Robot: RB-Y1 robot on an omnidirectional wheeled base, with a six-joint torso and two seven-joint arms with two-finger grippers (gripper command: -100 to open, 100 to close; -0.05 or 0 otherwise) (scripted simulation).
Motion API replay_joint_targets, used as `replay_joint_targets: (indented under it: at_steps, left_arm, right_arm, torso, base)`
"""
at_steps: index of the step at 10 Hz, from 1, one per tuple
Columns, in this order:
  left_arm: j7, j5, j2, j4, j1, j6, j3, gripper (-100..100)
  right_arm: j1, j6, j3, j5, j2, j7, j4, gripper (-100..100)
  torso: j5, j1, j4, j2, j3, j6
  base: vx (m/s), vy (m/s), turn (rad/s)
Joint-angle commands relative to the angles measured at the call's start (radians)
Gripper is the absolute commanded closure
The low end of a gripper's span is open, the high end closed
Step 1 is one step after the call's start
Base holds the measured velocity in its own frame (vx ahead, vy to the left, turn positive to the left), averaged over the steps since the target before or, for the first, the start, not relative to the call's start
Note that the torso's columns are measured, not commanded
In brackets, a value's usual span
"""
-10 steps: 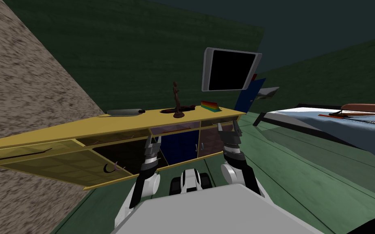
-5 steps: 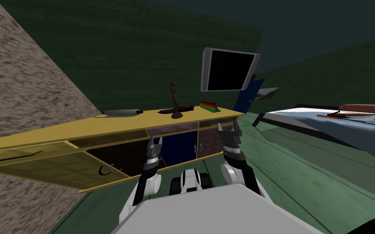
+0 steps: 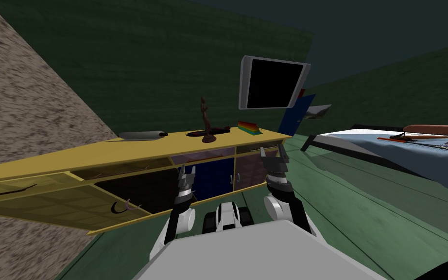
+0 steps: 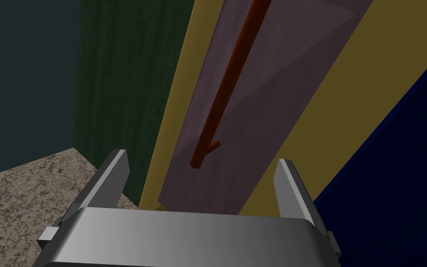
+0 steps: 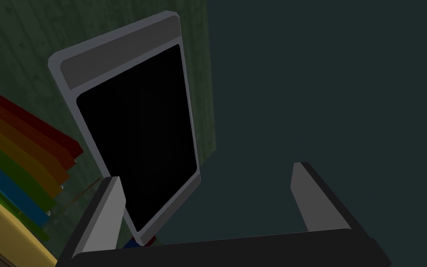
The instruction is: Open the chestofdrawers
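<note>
So the long yellow chest of drawers point(image 3: 121, 150) ran along the dark green wall, left of the bed point(image 3: 412, 146). At its left end a yellow front panel point(image 3: 58, 204) with a dark curved handle point(image 3: 118, 208) was shut, with a dark brown door beside it.

The left claw point(image 3: 187, 171) was up at the middle section, right beside the dark blue door point(image 3: 215, 170). Its fingers were spread wide and held nothing. From the wrist, the tip of a reddish-brown bar handle point(image 4: 226, 83) on a mauve-grey drawer front point(image 4: 263, 92) sat between them, ungripped.

The right claw point(image 3: 273, 153) was near the chest's right end, also wide open and empty, facing a grey-framed black screen point(image 5: 134, 125) and a rainbow-striped stack point(image 5: 18, 157). A dark statuette point(image 3: 207, 124) stood on top.
</note>
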Motion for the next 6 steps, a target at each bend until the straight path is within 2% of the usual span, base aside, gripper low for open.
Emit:
replay_joint_targets:
  at_steps: [1, 2, 3, 6]
  left_arm:
    - [0.009, 0.006, -0.030, 0.042, -0.011, -0.019, 0.000, -100]
    - [0.007, 0.005, -0.023, 0.035, -0.010, -0.014, 0.000, -100]
    - [0.004, 0.008, -0.023, 0.009, -0.020, 0.020, 0.005, -100]
    - [0.000, 0.012, -0.021, -0.034, -0.032, 0.075, 0.012, -100]
  right_arm:
    - [0.000, 0.000, 0.000, 0.000, 0.000, 0.000, 0.000, 0]
    - [0.000, 0.000, 0.000, 0.000, 0.000, 0.000, 0.000, 0]
    - [0.000, 0.000, 0.000, 0.000, 0.000, 0.000, 0.000, 0]
    - [0.000, 0.000, 0.000, 0.000, 0.000, 0.000, 0.000, 0]
  torso:
    - [0.000, 0.000, 0.000, 0.000, 0.000, 0.000]
    - [0.000, 0.001, 0.000, 0.000, 0.000, 0.000]
    - [0.001, 0.002, 0.000, 0.001, 0.001, 0.000]
    - [0.000, 0.001, 0.000, -0.001, 0.000, 0.000]
  base:
    - [0.033, -0.043, -0.005]
    - [0.014, -0.018, 0.000]
    - [0.025, -0.004, 0.016]
    - [0.037, -0.003, 0.013]
